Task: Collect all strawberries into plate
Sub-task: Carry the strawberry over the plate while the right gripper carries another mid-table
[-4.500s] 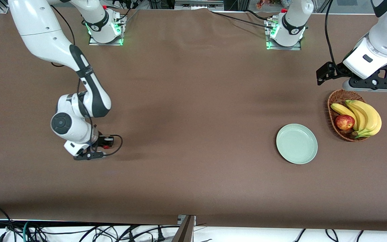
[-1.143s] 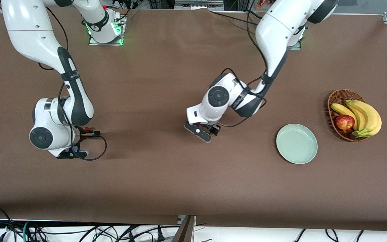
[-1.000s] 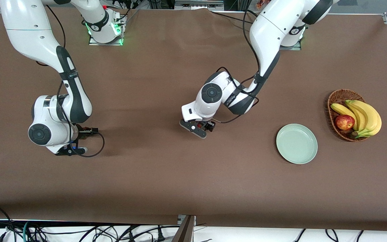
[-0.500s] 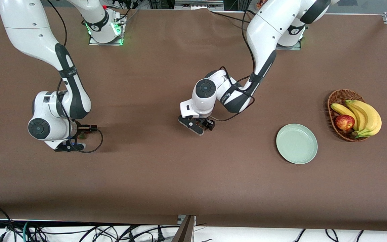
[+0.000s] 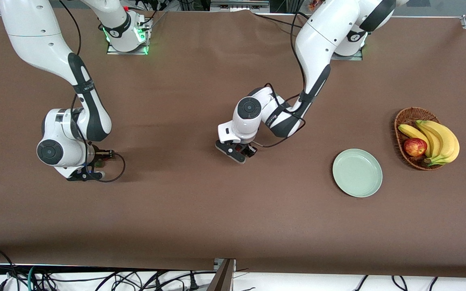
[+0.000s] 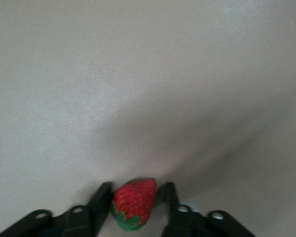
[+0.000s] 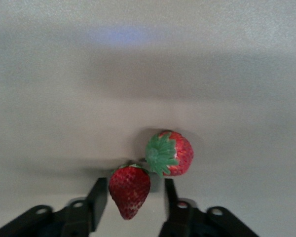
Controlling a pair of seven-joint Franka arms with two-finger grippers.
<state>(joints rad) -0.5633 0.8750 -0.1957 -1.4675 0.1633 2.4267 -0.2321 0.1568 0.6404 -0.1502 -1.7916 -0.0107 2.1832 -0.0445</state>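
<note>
Left gripper (image 6: pixel 133 200) closing on small red strawberry with green cap (image 6: pixel 133 203), low at mid tabletop (image 5: pixel 184 202). Right gripper (image 7: pixel 131 197) closing on second red strawberry (image 7: pixel 129 191); third strawberry (image 7: pixel 168 153) touching it, outside fingers. Pale mint-green round plate (image 5: pixel 357 173) well apart.

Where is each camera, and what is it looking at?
Front view: high across the table, facing both arms; shows the plate, basket, left gripper and right gripper.
Left wrist view: on the left arm's wrist, looking down past its fingers at one strawberry between them.
Right wrist view: on the right wrist, looking down at a strawberry between its fingers and a loose strawberry beside it.
Shared: the brown table, and each gripper also appears in the front view.
</note>
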